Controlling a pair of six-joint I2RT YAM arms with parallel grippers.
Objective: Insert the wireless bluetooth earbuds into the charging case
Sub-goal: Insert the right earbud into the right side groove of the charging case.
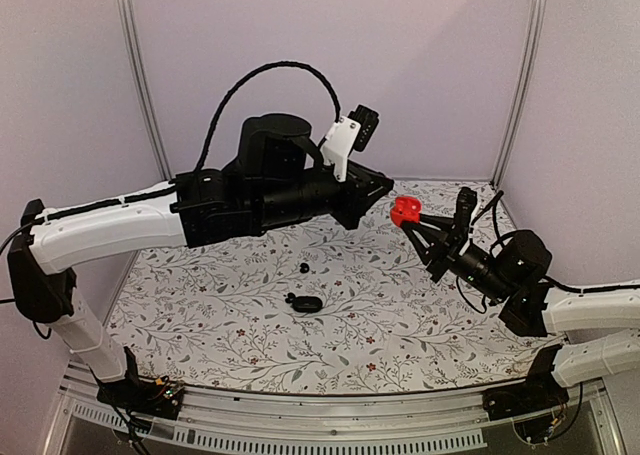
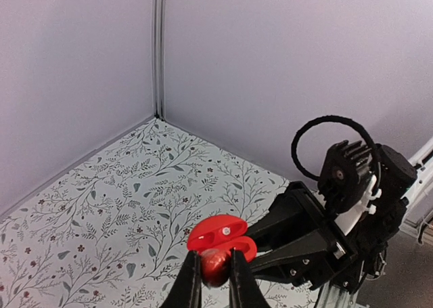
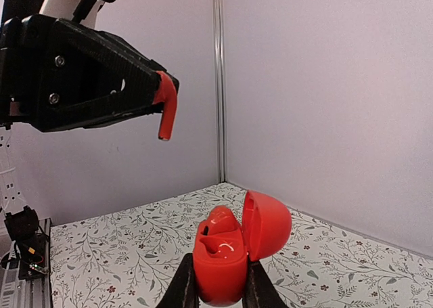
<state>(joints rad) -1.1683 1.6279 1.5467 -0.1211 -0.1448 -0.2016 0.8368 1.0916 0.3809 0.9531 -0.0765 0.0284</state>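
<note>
The left pincer [image 2: 215, 266] is narrowed onto one red earbud [image 2: 216, 268], gripped by its rounded head. In the right wrist view its stem hangs straight down from the fingertips. The right pincer [image 3: 219, 282] is clamped on one red charging case [image 3: 218, 262], its two fingers [image 3: 187, 284] pressing the lower shell from either side. The case is glossy and egg-shaped, with the hinged lid swung open and standing upright at the right. Inside, a red rounded shape fills the far well, though whether it is a second bud cannot be told. The held earbud hangs above and to the left of the open case, near it but not touching.

Both arms are raised. The left arm stretches from its base across to the right, wrist high over the bench [image 1: 200, 325]. The right arm angles up and to the left, so the two pincers meet in mid-air above the far right part of the bench.

On the floral bench lie one black oval pebble [image 1: 308, 303] and two black beads. One bead [image 1: 290, 297] is at the pebble's left end, the other bead [image 1: 303, 268] a little beyond it.
</note>
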